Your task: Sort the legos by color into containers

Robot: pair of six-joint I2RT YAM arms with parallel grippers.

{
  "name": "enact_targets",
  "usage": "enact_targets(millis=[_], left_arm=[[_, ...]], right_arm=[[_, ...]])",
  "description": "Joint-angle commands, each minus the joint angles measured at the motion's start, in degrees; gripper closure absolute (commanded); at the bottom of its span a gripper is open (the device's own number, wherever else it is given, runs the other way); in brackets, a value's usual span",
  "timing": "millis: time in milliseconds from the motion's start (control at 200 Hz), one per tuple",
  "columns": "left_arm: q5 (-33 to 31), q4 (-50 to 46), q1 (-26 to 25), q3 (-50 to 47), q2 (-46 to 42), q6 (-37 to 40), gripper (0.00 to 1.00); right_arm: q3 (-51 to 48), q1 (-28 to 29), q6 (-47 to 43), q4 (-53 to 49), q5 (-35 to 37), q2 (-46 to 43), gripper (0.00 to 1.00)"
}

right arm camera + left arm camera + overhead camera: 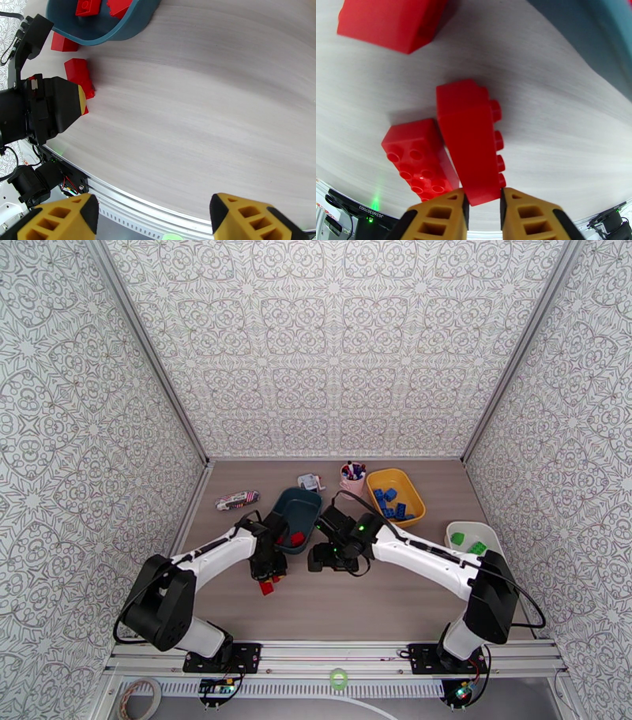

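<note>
**A:** From above, what do the bricks look like?

**B:** Small studded blocks. Blue bricks (393,504) lie in the yellow tray (395,471) and green bricks (476,548) in the white tray (474,524). Both trays are well off to the right of the right claw (320,557). Red bricks sit in the teal tray (300,508), just beyond the left claw (268,570). More red pokes out under that claw on the table (379,595), but the claw hides most of it.

**A:** And the left wrist camera?

**B:** The left claw (482,197) is clamped on the held brick (468,138). It is glossy red and tipped on its side, with four studs pointing right. Its near end vanishes between the fingers. A second brick (418,158) lies right against its left side, studs up. A third brick (391,23) lies farther ahead to the left, blurred and cut off by the frame. A corner of the teal tray (600,39) shows ahead to the right.

**A:** The right wrist?

**B:** The right claw (154,209) gapes wide with nothing between its fingers, over bare table (205,118). Far ahead on its left, the teal tray (118,31) holds red bricks (89,6), clipped by the top edge. Nearer, the left claw (82,100) covers part of the loose bricks (77,71). I cannot tell from here how many there are.
</note>
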Motion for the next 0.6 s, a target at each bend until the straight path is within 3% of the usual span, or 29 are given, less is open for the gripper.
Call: enact_targets(millis=[0, 355, 595], left_arm=[[0.5, -2.7, -1.1, 1.7, -2.5, 0.7, 0.73], [6.6, -1.8, -4.4, -2.9, -11.0, -3.4, 0.74], [6.3, -5.3, -5.6, -1.1, -15.1, -4.5, 0.74]], right_arm=[[1.9, -0.8, -0.6, -0.3, 1.2, 0.4, 0.22], [2.9, -2.3, -1.6, -0.5, 0.8, 1.7, 0.22], [5.9, -2.7, -2.5, -2.3, 1.0, 3.3, 0.22]])
